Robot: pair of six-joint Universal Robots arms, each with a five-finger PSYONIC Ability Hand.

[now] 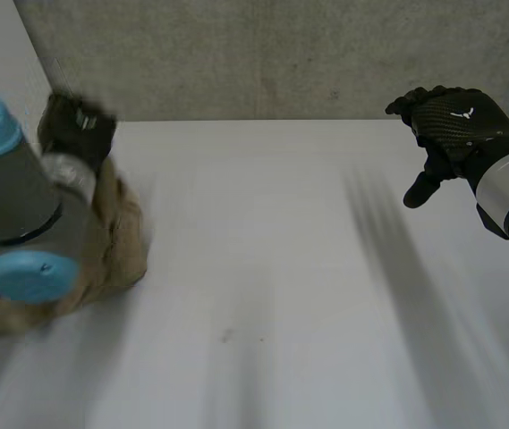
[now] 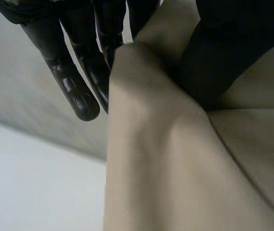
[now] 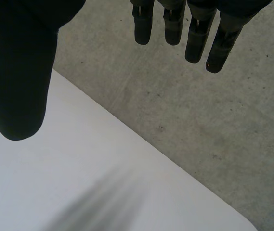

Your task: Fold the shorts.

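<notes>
Tan shorts, bunched and creased, pinched in left hand

A plain white worktop runs to a rough grey concrete wall on its far side, evenly lit.

Head camera looks down across the flat white table toward the grey concrete wall; both wrist cameras, set nearer, share both.

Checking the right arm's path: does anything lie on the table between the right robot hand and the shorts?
Nothing visible does. Bare white table separates the right robot hand from the tan shorts, which the left robot hand pinches.
</notes>
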